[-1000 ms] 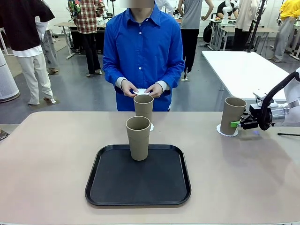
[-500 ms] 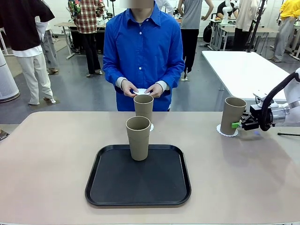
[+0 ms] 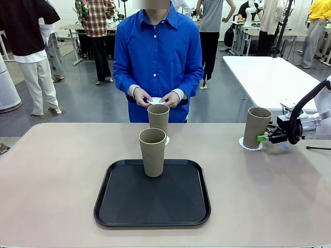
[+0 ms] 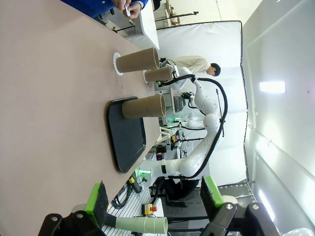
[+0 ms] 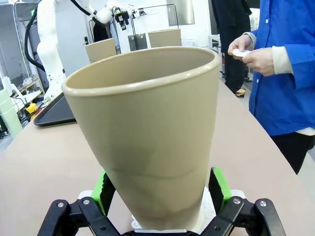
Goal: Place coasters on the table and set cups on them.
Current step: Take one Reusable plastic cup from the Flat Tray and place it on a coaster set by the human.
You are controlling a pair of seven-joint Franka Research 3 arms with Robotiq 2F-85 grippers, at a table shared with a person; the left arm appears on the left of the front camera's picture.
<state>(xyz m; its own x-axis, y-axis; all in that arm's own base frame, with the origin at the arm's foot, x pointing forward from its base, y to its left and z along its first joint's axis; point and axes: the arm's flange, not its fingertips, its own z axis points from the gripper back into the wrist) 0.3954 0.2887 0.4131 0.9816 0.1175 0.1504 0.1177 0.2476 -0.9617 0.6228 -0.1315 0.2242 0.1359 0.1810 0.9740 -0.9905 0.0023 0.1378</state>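
Table (image 3: pixel 57 170): three cups out, two of them on coasters.

- Right cup (image 3: pixel 257 126): upright near the far right corner, standing on the right coaster (image 3: pixel 247 145), whose scalloped edge shows around the base.
- Right gripper (image 3: pixel 262 138): level with that cup's lower half, coming in from the table's right edge. Released: the jaws are spread wide, with a green pad (image 5: pixel 218 189) on either side of the cup's base (the wrist view does not settle whether either pad touches the wall).
- Middle cup (image 3: pixel 158 119): upright at the middle of the far edge. The middle coaster (image 3: pixel 167 140) peeks out at its right side.
- Tray cup (image 3: pixel 152 152): upright on the black tray (image 3: pixel 103 214), just inside the tray's far rim. The tray lies mid-table, toward the near edge.
- Person's hands (image 3: pixel 155 97): held together beyond the far edge, above the middle cup, pinching a small white piece (image 3: pixel 155 100) (too small to make out its edge).
- Left gripper (image 4: pixel 155 196): released, fingers wide apart with nothing between them.
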